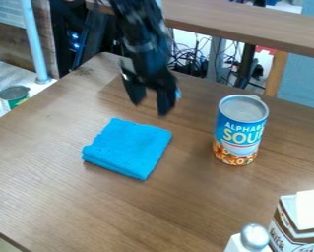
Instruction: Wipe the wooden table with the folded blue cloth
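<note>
gripper (150, 105): fingers apart, pointing down over table (205, 206) | cloth (129, 148): folded flat on table, near gripper, apart from it, on its camera side | can (240, 130): upright, right of cloth in view

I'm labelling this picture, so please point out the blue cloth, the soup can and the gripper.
Blue cloth (129, 148), camera view: middle of its top face.
Soup can (239, 134), camera view: front of its label.
Gripper (150, 106), camera view: midway between its fingertips.

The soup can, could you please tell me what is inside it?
The soup can shows its grey metal top; whatever is inside is covered and cannot be seen.
</note>
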